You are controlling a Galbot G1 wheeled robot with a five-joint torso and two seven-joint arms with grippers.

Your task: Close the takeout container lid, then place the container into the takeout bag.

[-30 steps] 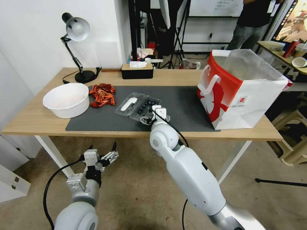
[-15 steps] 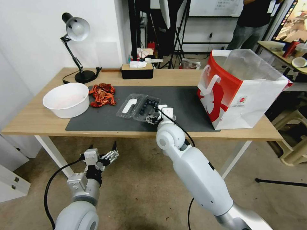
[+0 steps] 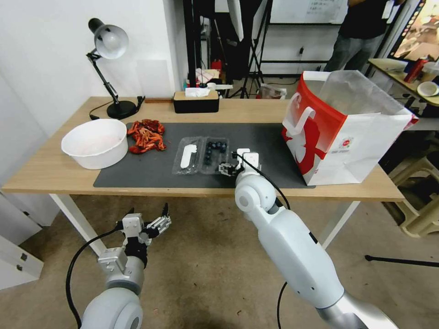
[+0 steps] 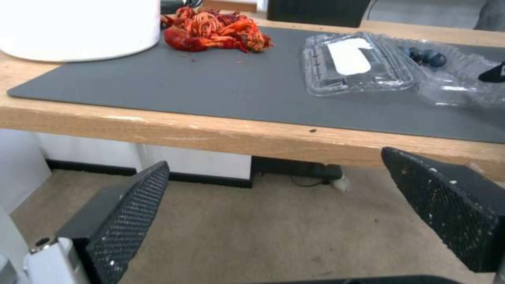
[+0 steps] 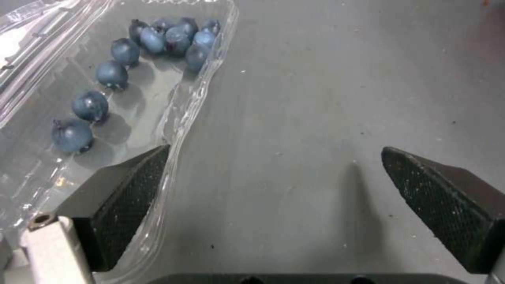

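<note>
Over the last second the right hand (image 3: pixel 230 168) has slid to the robot's right along the near edge of the mat (image 3: pixel 146 176), and the container (image 3: pixel 202 155) has turned with it, from a slant to lying square to the bench (image 3: pixel 55 176) edge; that suggests the hand is nudging or dragging the box into a better line for closing, not yet folding it. In the head view the box lies open and flat on the mat, the lid (image 3: pixel 187 156) with its white sticker on the robot's left, the berry tray on the right, and the right hand at the tray's near right corner. The bag (image 3: pixel 347 132) stands open well to the right, upright. The left hand (image 3: pixel 153 224) hangs below the bench edge, idle. In the left wrist view that hand (image 4: pixel 284 213) is spread wide on nothing, looking up over the bench edge at the lid (image 4: pixel 358 63), the red crayfish (image 4: pixel 216 29) and the bowl (image 4: pixel 79 27). In the right wrist view the right hand (image 5: pixel 279 205) is spread too, one finger (image 5: pixel 126 201) lying at or over the tray's rim, the other over bare mat; the berries (image 5: pixel 137 67) sit in a loose row inside. So the lid is not yet shut and bagging has not begun.
</note>
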